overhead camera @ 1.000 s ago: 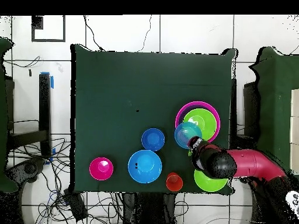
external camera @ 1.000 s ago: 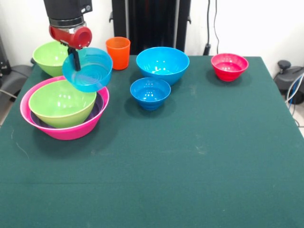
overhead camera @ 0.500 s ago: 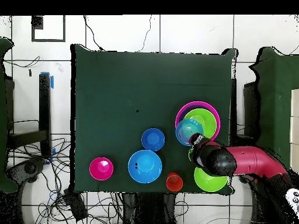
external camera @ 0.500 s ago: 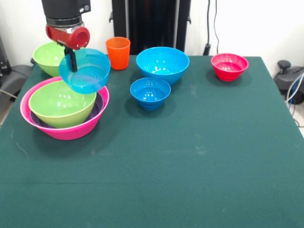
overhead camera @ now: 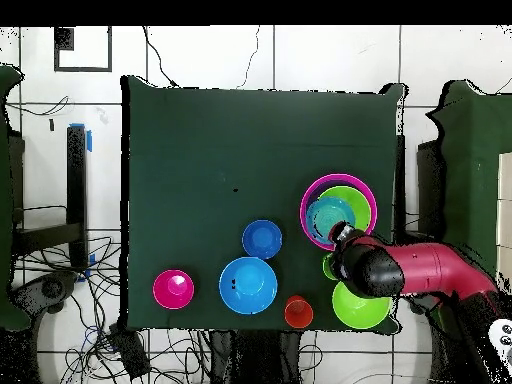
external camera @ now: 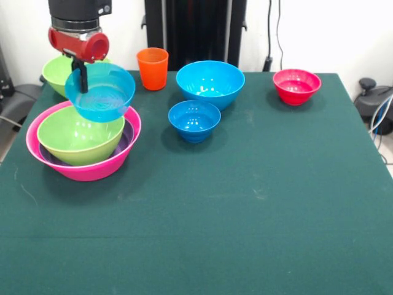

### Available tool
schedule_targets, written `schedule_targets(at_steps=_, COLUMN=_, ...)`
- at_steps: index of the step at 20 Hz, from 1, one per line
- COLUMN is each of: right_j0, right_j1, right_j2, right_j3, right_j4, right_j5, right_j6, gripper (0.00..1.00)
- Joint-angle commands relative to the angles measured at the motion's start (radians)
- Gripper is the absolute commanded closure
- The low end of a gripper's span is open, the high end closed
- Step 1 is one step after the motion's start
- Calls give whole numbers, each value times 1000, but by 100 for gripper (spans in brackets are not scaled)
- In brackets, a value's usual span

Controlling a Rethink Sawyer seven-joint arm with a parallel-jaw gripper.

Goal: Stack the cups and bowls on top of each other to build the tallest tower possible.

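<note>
My gripper is shut on the rim of a translucent blue bowl, holding it tilted in the air over the back of the tower. The tower is a wide pink bowl with a purple bowl and a lime green bowl nested inside it. From overhead, the held blue bowl overlaps the nested green bowl inside the pink rim, with the gripper at its edge. An orange cup stands upright at the back.
A second lime green bowl sits behind the stack, partly hidden by the arm. A large blue bowl, a small blue bowl and a red bowl stand apart toward the back of the green table.
The gripper has carried the blue bowl sideways, from beside the pink bowl's rim to over the nested bowls. Everything else has stayed put.
</note>
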State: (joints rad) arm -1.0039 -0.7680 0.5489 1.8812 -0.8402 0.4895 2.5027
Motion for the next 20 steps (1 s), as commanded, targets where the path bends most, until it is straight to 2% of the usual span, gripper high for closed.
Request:
schedule_targets(at_steps=1, right_j0=66, right_j1=4, right_j2=-55, right_j3=-64, right_j4=-106, right_j5=40, right_j6=-137, gripper=100)
schedule_targets(at_steps=20, right_j0=80, right_j1=21, right_j2=-106, right_j3=-84, right_j4=-142, right_j5=7, right_j6=-122, gripper=100)
